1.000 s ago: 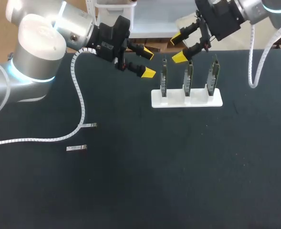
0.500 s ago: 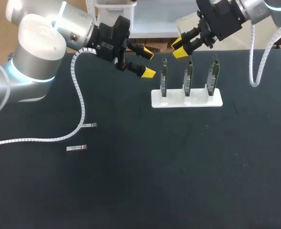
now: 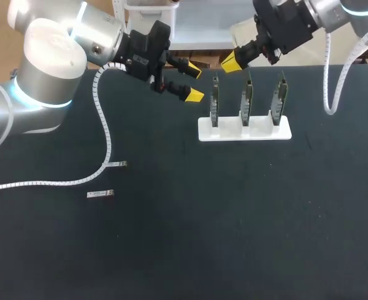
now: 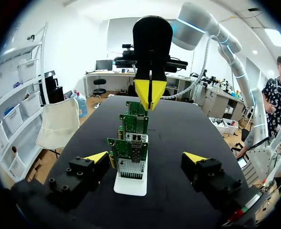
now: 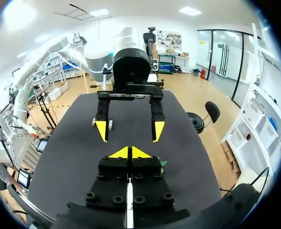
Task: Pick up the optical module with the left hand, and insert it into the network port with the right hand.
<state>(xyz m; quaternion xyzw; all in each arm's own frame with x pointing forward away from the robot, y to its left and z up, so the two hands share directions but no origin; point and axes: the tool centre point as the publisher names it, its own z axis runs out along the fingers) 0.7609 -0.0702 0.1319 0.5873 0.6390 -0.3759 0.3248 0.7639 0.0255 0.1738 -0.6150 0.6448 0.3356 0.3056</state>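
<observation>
Two small silver optical modules lie on the black table at the left, far from both grippers. Three upright green network cards stand in a white holder at the back. My left gripper hovers open just left of the cards, with nothing between its fingers; in its wrist view the cards stand ahead of the open left gripper. My right gripper hangs shut and empty above and behind the cards. From the right wrist, the shut right gripper faces the left gripper.
A white ribbed cable trails from my left arm across the table's left part, passing near one module. Another white cable hangs from my right arm at the back right. A white bin sits beyond the back edge.
My right gripper has shut from wide open, on nothing, and barely moved. The left arm and the modules have not moved.
</observation>
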